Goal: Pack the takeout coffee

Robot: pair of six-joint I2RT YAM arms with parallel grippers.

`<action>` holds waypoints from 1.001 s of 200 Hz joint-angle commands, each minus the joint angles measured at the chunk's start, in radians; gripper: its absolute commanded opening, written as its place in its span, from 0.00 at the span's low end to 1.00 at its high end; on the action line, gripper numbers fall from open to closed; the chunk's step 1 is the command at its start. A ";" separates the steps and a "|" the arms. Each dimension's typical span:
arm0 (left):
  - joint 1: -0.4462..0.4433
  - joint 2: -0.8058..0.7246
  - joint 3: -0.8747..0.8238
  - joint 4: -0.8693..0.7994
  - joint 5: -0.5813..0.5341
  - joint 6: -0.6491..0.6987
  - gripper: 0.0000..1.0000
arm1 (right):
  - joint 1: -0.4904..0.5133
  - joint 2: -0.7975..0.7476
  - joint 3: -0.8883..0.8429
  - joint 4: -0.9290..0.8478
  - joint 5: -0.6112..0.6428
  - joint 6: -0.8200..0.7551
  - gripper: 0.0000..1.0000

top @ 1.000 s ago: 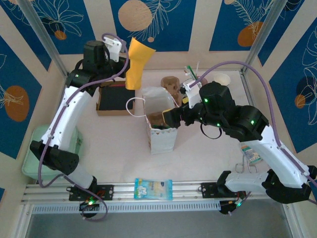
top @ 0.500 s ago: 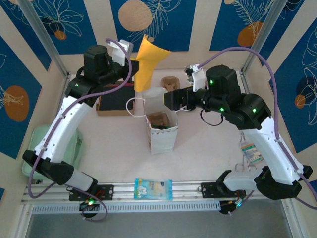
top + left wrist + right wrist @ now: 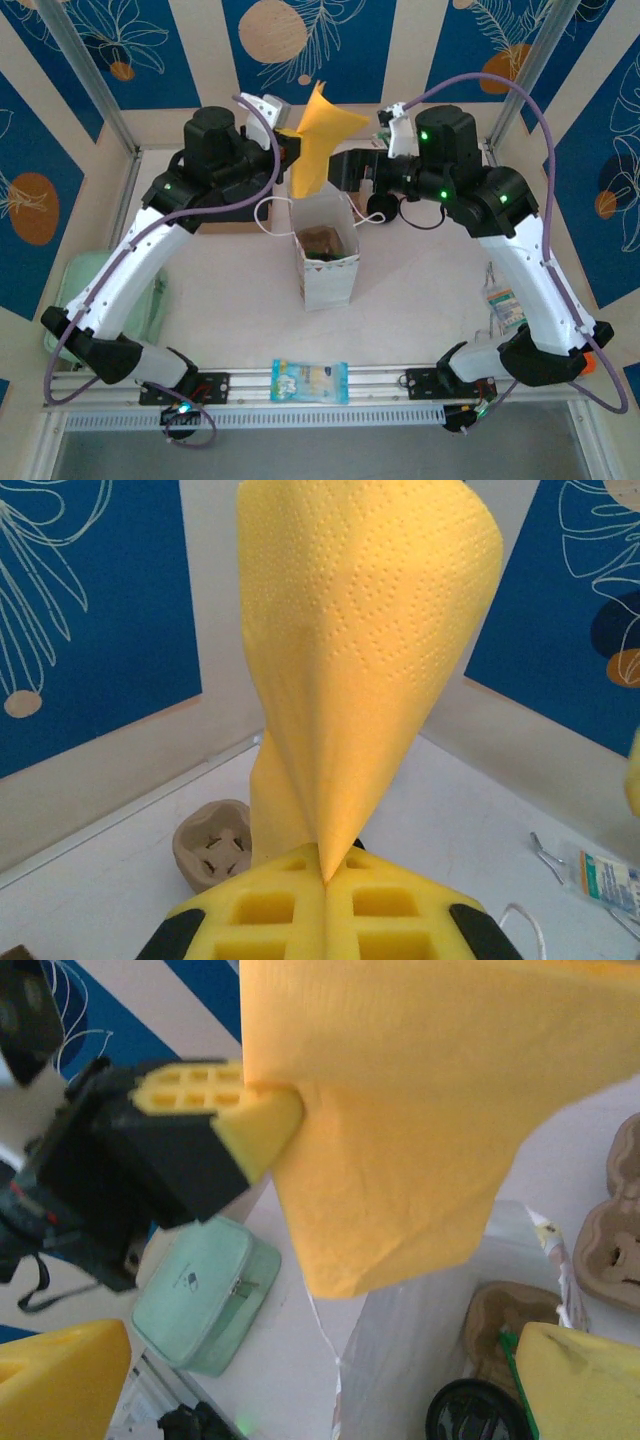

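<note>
Pinching yellow napkin (image 3: 370, 660) (fanning away from fingertips), left gripper (image 3: 325, 878) clamped

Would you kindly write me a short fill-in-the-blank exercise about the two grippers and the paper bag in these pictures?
1. The left gripper is shut on a ____ napkin.
2. The right gripper has its jaws ____.
3. A brown pulp cup carrier lies ____ the white paper bag.
Missing words: yellow; open; inside.
</note>
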 commanded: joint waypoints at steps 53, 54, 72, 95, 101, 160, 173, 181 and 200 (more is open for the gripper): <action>-0.070 -0.089 -0.116 0.124 -0.076 -0.008 0.00 | -0.087 0.108 0.121 0.049 -0.118 0.101 1.00; -0.070 -0.089 -0.117 0.125 -0.076 -0.008 0.00 | -0.087 0.111 0.123 0.049 -0.119 0.101 1.00; -0.081 -0.101 -0.141 0.138 -0.090 -0.006 0.00 | -0.095 0.149 0.170 0.032 -0.136 0.107 1.00; -0.095 -0.113 -0.172 0.158 -0.105 -0.001 0.00 | -0.097 0.193 0.218 0.017 -0.151 0.117 1.00; -0.100 -0.116 -0.180 0.163 -0.112 0.004 0.00 | -0.097 0.201 0.227 0.016 -0.155 0.122 1.00; -0.153 -0.128 -0.210 0.164 -0.182 0.067 0.00 | -0.094 0.262 0.303 -0.019 -0.162 0.132 0.97; -0.170 -0.131 -0.214 0.166 -0.205 0.087 0.00 | -0.091 0.277 0.317 -0.031 -0.158 0.126 0.95; -0.177 -0.130 -0.214 0.166 -0.217 0.099 0.00 | -0.088 0.284 0.326 -0.039 -0.153 0.123 0.92; -0.196 -0.127 -0.211 0.157 -0.239 0.125 0.00 | -0.083 0.301 0.343 -0.054 -0.141 0.113 0.86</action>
